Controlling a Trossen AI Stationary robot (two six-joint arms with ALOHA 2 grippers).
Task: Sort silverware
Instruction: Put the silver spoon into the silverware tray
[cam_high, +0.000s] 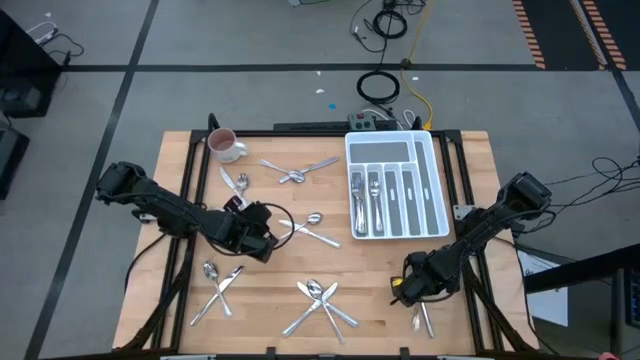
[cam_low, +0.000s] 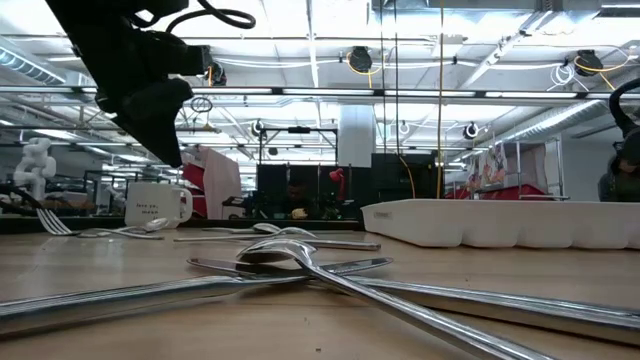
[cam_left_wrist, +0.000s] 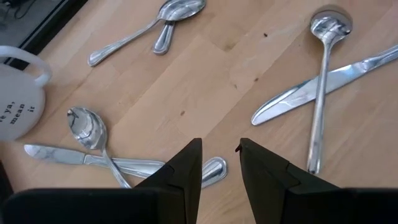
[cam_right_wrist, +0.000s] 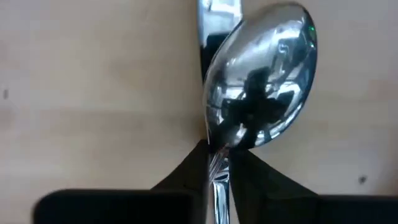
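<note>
The silverware lies in several small heaps on the wooden table (cam_high: 180, 330): a spoon and a knife (cam_left_wrist: 93, 134) near the white mug (cam_high: 225, 146), a crossed spoon and knife (cam_left_wrist: 320, 81), others toward the near edge (cam_high: 318, 300). My left gripper (cam_left_wrist: 221, 163) hovers open above the table near the mug (cam_left_wrist: 15, 93); a handle end (cam_left_wrist: 215, 169) shows in its gap. My right gripper (cam_right_wrist: 219, 163), near the table's near right corner (cam_high: 403, 288), is shut on a spoon (cam_right_wrist: 261, 87). A knife (cam_right_wrist: 214, 18) lies behind that spoon. My right gripper pinches the spoon between its two fingers (cam_right_wrist: 193, 171) at the neck (cam_right_wrist: 217, 152), just below the bowl. The fingers point down at the table, and the bowl (cam_right_wrist: 267, 74) sticks out past them. Whether the spoon is lifted clear I cannot tell.
The white divided tray (cam_high: 432, 190) sits at the far right of the table, with silverware in its left compartments (cam_high: 365, 195). The spoon in my right gripper and the knife behind it are by the near right edge (cam_high: 423, 318). A grey box (cam_high: 365, 122) and cables stand behind the tray.
</note>
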